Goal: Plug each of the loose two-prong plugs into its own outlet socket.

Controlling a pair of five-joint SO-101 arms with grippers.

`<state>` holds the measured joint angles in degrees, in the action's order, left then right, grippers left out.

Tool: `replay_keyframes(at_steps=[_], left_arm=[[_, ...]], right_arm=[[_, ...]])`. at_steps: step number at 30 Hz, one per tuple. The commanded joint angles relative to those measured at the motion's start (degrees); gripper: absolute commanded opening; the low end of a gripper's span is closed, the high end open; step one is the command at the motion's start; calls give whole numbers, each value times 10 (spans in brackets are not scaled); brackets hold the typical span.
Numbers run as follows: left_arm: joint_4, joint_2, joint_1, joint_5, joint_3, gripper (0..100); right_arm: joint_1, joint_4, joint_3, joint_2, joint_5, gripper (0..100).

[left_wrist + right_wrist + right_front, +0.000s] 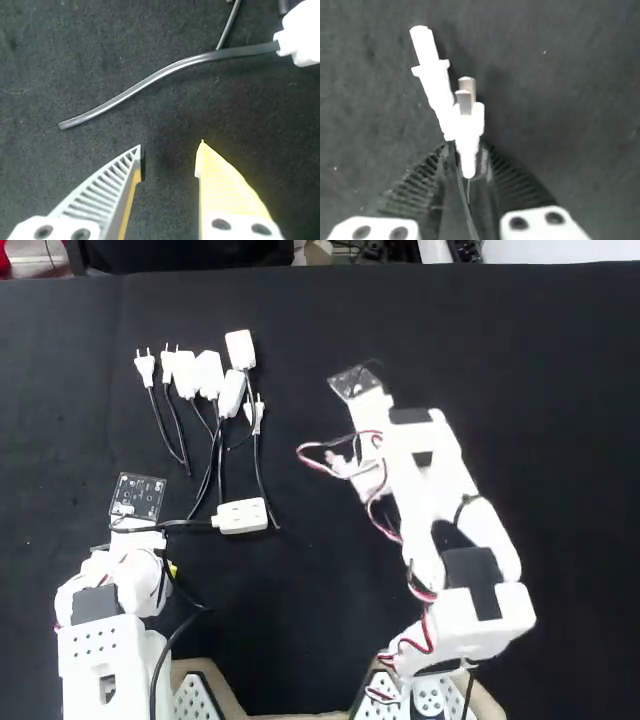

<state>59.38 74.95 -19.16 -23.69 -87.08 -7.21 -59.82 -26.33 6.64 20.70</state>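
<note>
Right pincer [467, 151] clamped on a white two-prong plug [468, 120], left pincer [170, 146] partly open over the black table [65, 55], a black cable [165, 72] lying near it

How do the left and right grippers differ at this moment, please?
The left gripper is open and empty; the right gripper is shut on a white plug. The left hangs over black cloth beside a black cable; the right holds its plug's prongs pointing away from it. Both have ribbed fingers.
</note>
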Motion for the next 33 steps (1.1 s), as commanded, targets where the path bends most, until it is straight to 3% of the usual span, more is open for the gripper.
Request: replay_keyframes(at_steps=[1, 6, 14, 19, 23, 26, 33], left_arm=[[-8, 4, 7, -6, 7, 180], [-6, 4, 29, -36, 64, 180], [-11, -2, 186, -82, 160, 187], [-80, -43, 236, -135, 138, 300], [-163, -159, 247, -183, 149, 391], [-215, -298, 247, -191, 200, 404], [-216, -632, 249, -191, 405, 404]], right_arm=[[1, 13, -9, -22, -39, 166], [8, 40, -12, -7, -55, 191], [24, 50, -13, -7, -76, 191], [24, 57, -13, -7, -83, 191], [24, 73, -21, -7, -83, 191], [22, 84, -28, -7, -83, 191], [24, 84, -27, -7, -83, 191]])
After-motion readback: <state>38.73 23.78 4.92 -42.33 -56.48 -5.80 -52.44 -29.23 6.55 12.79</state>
